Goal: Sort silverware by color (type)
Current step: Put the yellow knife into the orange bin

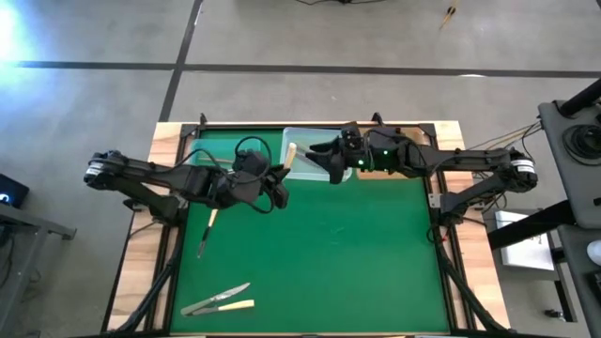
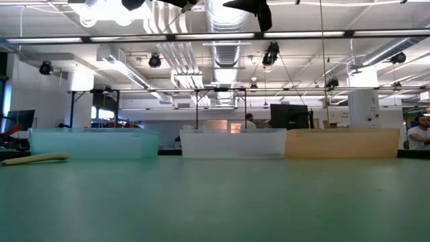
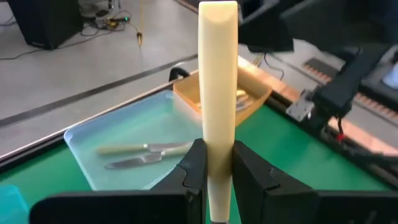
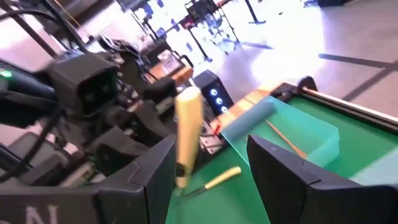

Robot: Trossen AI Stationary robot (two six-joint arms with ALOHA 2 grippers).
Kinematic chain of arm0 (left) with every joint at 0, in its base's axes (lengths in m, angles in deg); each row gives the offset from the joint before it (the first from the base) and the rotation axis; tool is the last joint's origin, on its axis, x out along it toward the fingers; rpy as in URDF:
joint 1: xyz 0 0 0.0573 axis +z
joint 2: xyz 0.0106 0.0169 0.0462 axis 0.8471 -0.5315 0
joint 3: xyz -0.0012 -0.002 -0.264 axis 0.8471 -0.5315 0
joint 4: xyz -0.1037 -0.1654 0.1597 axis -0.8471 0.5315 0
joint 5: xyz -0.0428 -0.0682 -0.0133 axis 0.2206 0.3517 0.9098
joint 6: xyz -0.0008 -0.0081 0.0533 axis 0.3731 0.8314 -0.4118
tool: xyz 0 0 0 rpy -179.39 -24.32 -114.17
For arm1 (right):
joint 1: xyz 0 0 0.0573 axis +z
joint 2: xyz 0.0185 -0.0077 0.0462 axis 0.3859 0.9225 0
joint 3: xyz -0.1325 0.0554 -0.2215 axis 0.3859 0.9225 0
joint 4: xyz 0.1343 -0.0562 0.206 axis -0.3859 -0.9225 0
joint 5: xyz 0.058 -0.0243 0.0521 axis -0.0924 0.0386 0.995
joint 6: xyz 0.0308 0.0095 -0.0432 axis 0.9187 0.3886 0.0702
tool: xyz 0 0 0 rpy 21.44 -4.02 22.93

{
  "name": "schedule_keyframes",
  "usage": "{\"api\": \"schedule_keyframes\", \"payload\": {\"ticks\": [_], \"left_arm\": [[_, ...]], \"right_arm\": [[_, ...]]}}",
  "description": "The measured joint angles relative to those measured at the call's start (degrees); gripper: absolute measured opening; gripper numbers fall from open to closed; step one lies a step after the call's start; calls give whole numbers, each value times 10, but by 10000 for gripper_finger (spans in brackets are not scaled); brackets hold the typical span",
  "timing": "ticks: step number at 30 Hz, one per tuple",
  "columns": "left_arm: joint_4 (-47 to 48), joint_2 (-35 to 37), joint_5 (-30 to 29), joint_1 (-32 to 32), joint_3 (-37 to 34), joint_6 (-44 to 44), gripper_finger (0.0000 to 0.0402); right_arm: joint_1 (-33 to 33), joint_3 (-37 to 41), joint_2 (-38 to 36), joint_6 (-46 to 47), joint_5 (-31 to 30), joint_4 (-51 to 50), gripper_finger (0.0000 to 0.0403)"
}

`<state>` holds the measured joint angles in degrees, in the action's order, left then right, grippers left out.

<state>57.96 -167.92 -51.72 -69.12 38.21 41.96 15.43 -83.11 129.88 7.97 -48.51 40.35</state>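
My left gripper (image 1: 279, 178) (image 3: 217, 155) is shut on a cream-yellow cutlery piece (image 1: 291, 155) (image 3: 217, 74), raised near the clear tray (image 1: 305, 136). My right gripper (image 1: 331, 161) (image 4: 214, 162) hangs open over that tray, facing the cream piece (image 4: 186, 134) and apart from it. Two knives (image 3: 146, 154) lie in the clear tray (image 3: 118, 134). A cream-handled piece (image 1: 208, 230) lies flat on the green mat, and so do a silver piece (image 1: 216, 299) and a cream piece (image 1: 239, 304) near the near edge. My left gripper pinches the cream piece between its two fingers (image 3: 189, 165) on the lower part of its shaft (image 3: 217, 134). The piece runs along the fingers and sticks out ahead of them toward the far edge, its broad end (image 3: 217, 12) free. It is lifted clear of the table.
Three trays stand along the far edge: teal (image 2: 94, 142), clear (image 2: 232, 142), tan (image 2: 342, 142). The tan tray (image 3: 249, 99) holds some pieces, and the teal tray (image 4: 292, 127) holds a bronze one (image 4: 286, 140). Open green mat (image 1: 338, 253) lies in the middle and toward the right.
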Motion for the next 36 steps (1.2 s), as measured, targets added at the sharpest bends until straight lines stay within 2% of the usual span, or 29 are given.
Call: {"api": "schedule_keyframes", "payload": {"ticks": [10,20,23,27,28,33,36], "left_arm": [[-38,0,7,25,-12,1,30],[-38,-2,15,27,-12,-2,30],[-36,-2,15,27,-11,-12,30],[-39,-2,11,27,-10,-14,30],[-37,-2,7,27,-11,-14,30],[-39,-2,15,26,-10,-15,16],[-36,-2,32,27,-10,-27,30]], "right_arm": [[8,-10,39,14,-4,43,187],[7,-67,102,17,-16,62,184],[7,-86,114,3,-17,48,153],[7,-108,120,-26,-23,22,56],[7,-112,121,-37,-26,18,44],[7,-125,120,-48,-24,-17,44],[7,-135,119,-49,-30,-53,44]]}}
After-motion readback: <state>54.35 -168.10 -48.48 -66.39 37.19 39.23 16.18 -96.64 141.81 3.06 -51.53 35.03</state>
